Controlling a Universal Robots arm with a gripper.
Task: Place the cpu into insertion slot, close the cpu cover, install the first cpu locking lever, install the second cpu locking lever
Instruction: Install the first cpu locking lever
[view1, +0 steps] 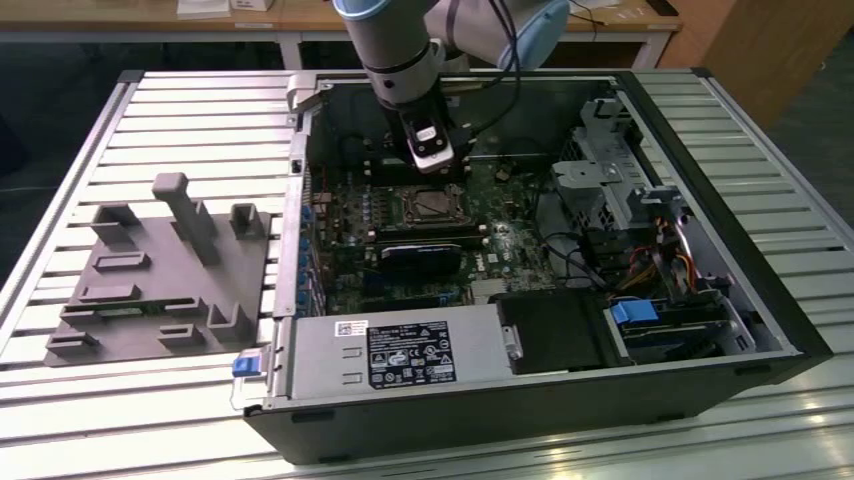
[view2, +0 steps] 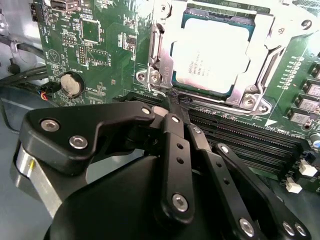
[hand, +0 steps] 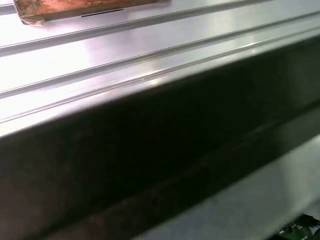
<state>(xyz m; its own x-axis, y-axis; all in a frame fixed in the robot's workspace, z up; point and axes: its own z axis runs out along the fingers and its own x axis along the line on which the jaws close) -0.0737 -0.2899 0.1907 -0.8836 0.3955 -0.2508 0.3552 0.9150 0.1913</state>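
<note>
In the second wrist view the cpu (view2: 210, 50) lies flat in the insertion slot (view2: 167, 75) on the green board, its pale metal top showing through the window of the cpu cover (view2: 260, 30). The silver cover lies down around the chip. A thin metal lever (view2: 151, 47) runs along one side of the socket. My gripper (view2: 173, 106) has its black fingers drawn together, tips at the socket's near edge by a screw corner; nothing shows between them. In the exterior view the gripper (view1: 430, 165) hangs just behind the socket (view1: 430, 205) inside the open computer case.
Long black memory slots (view2: 245, 137) run beside the socket, close under the fingers. A coin battery (view2: 73, 84) sits on the board. The case holds a power supply (view1: 387, 355), a drive cage (view1: 614, 170) and cables. A grey fixture (view1: 160, 270) stands on the slatted table.
</note>
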